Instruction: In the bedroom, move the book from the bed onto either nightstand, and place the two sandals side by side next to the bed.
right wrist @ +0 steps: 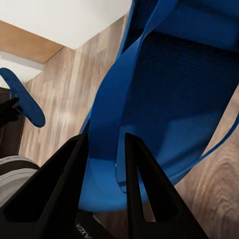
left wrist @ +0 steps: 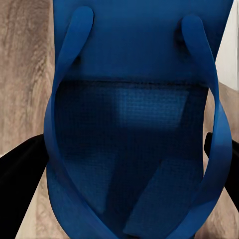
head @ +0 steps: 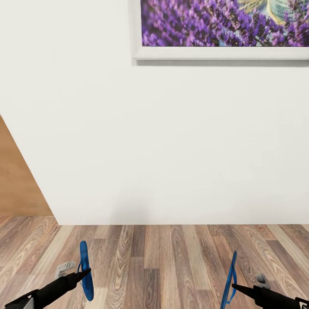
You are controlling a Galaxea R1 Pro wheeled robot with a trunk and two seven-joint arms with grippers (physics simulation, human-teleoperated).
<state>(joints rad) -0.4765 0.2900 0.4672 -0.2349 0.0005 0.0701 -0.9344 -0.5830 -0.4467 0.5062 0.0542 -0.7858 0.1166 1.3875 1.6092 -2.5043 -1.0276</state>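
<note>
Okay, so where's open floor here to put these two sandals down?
Bare wood-plank floor runs between the left gripper with its sandal and the right gripper with its sandal, bordered ahead by the white wall. Crowded only right around each gripper. No bed appears here.

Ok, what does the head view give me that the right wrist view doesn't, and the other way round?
Head view alone: the framed lavender picture high on the white wall, and both arms at once. Right wrist view alone: the right gripper close up, its black fingers pinching the strap of the right sandal. Shared: both blue sandals, with the left sandal held on edge by the left gripper, and the wood-plank floor.
</note>
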